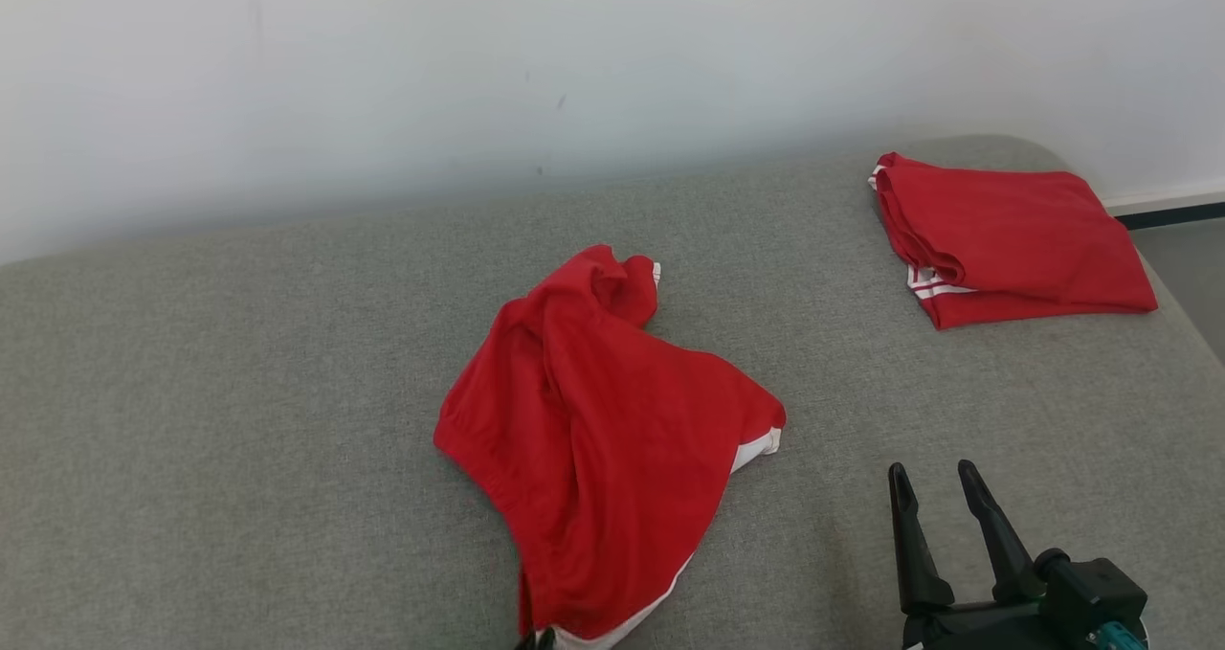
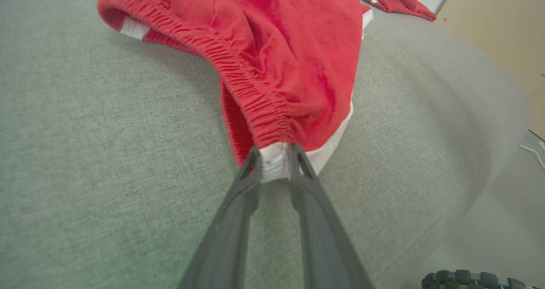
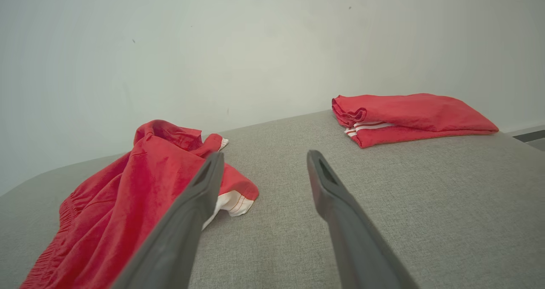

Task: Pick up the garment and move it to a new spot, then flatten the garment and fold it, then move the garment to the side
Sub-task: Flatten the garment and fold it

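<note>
Left pincer [image 2: 274,163] is pinched shut on a white-trimmed corner of the red shorts [image 2: 298,46], just where the gathered elastic waistband ends. Its two dark fingers [image 2: 238,204] press the cloth between their tips. From the head camera, the tips of this pincer peek in at the bottom edge, at the nearest hem of the shorts.

The red shorts lie crumpled in the middle of a grey fabric-covered cushion [image 1: 239,392], reaching from its near edge toward a white wall [image 1: 478,76]. White bands edge the leg openings. A white patch [image 2: 133,28] shows inside the waistband; whether it carries any writing cannot be told.

Right pincer [image 1: 932,468] hovers over bare cushion to the right of the shorts, its fingers spread wide and holding nothing.

A folded red garment [image 1: 1005,238] with white stripes rests at the far right corner of the cushion, well apart from the shorts.
</note>
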{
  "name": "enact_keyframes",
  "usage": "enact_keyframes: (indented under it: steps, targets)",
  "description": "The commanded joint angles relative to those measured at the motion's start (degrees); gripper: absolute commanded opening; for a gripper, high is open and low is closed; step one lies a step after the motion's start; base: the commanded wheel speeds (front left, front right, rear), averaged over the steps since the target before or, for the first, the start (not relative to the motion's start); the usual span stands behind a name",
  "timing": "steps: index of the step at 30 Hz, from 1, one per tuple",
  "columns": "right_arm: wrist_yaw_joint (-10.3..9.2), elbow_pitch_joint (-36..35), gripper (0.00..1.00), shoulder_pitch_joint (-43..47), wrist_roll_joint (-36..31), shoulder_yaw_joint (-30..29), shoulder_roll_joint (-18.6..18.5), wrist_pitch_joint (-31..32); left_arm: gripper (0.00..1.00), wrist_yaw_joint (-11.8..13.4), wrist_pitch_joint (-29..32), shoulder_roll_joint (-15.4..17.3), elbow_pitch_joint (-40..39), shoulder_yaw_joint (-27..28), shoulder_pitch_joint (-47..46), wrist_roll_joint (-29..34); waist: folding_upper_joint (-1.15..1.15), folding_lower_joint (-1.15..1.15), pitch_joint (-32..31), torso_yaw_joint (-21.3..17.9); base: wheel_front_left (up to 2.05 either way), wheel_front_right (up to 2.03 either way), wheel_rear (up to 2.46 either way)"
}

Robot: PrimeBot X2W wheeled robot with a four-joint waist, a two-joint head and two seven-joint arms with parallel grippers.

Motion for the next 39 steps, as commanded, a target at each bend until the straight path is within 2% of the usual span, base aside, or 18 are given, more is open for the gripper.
enact_keyframes:
  steps: [1,11,20,21,22,23,31,39]
  targets:
    - [-0.16,-0.2,1.0,0.0,0.0,-0.2,-0.1,-0.2,0.0,0.1,-0.2,0.1,-0.6,0.4,-1.1,-0.5,0.0,0.0,-0.1,0.0,0.0,0.0,0.0]
    - [-0.16,0.5,1.0,0.3,-0.5,-0.8,0.0,-0.2,0.0,0.3,-0.2,3.0,-5.4,12.0,0.5,-0.1,0.0,0.0,-0.4,2.6,0.0,0.0,0.0]
    - [-0.16,1.9,1.0,0.1,-0.4,-0.9,-0.5,-0.2,0.0,0.2,-0.2,3.1,-5.5,18.8,2.8,0.8,0.0,0.0,-0.5,3.4,0.0,0.0,0.0]
    - [-0.16,2.1,1.0,0.1,-0.4,-0.9,-0.4,-0.2,0.33,0.2,-0.2,2.9,-5.5,19.0,2.8,1.1,0.0,0.0,-0.5,3.5,0.0,0.0,0.0]
    - [-0.16,2.2,1.0,0.1,-0.4,-0.9,-0.4,-0.2,0.59,0.2,-0.2,2.7,-5.6,19.2,2.8,1.4,0.0,0.0,-0.6,3.6,0.0,0.0,0.0]
    - [-0.16,2.2,1.0,0.1,-0.4,-0.9,-0.4,-0.2,1.0,0.1,-0.2,2.5,-5.8,19.4,2.9,1.8,0.0,0.0,-0.6,3.7,0.0,0.0,0.0]
    - [-0.16,2.4,1.0,0.3,-0.3,-1.7,-0.4,-0.2,1.0,0.1,-0.2,0.7,-12.2,23.3,4.0,4.7,0.0,0.0,-1.1,5.7,0.0,0.0,0.0]
    - [-0.16,2.6,1.0,0.5,-0.2,-1.4,-0.4,-0.2,1.0,0.1,-0.2,-1.1,-20.0,30.5,6.7,7.2,0.0,0.0,-1.6,7.0,0.0,0.0,0.0]
